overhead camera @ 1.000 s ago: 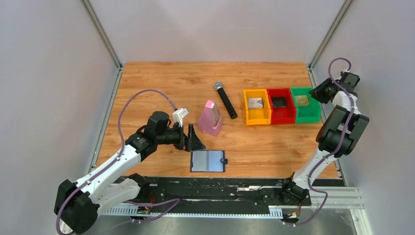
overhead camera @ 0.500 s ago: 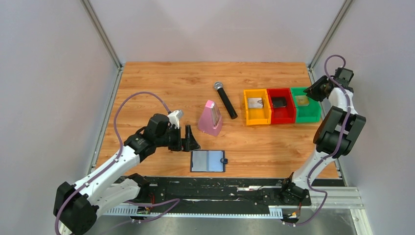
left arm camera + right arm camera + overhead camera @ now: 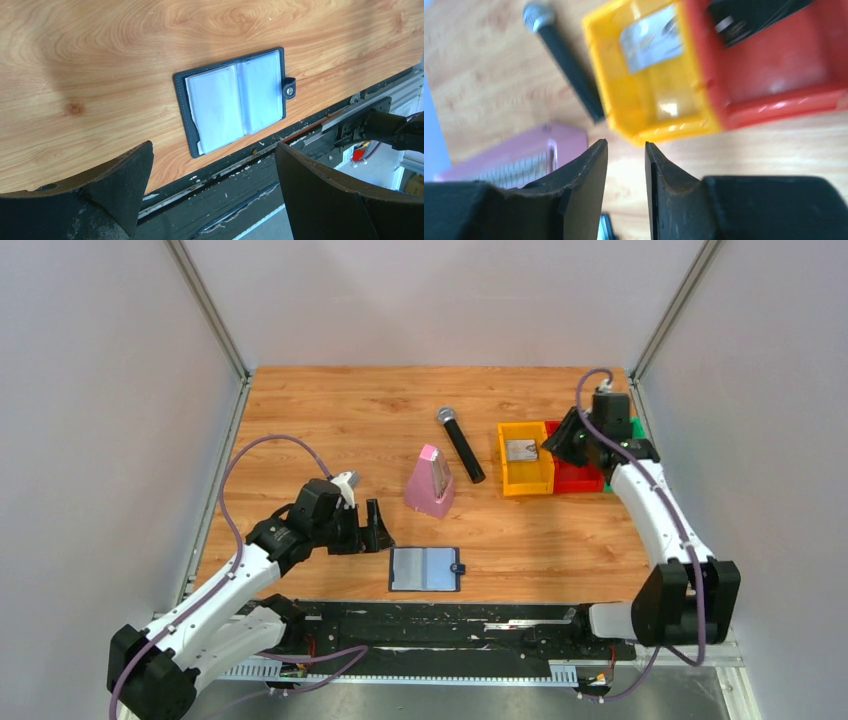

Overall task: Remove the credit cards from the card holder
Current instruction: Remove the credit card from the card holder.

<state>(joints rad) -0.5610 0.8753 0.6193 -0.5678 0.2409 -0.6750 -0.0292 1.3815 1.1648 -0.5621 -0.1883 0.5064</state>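
The navy card holder lies open and flat near the table's front edge, its pale slotted inside up and snap tab to the right. It also shows in the left wrist view, and no card shows in its pockets. My left gripper is open and empty, just left of and behind the holder. My right gripper hovers over the red bin, jaws a little apart, nothing between them. A silvery card lies in the yellow bin and a dark card in the red bin. The tan-gold card is hidden.
A pink metronome stands behind the holder. A black microphone lies beside the yellow bin. The green bin is mostly hidden behind my right arm. A black rail runs along the front edge.
My right arm has swung from the far right, by the green bin, leftward to over the red bin. My left gripper has drawn back a little towards the front left.
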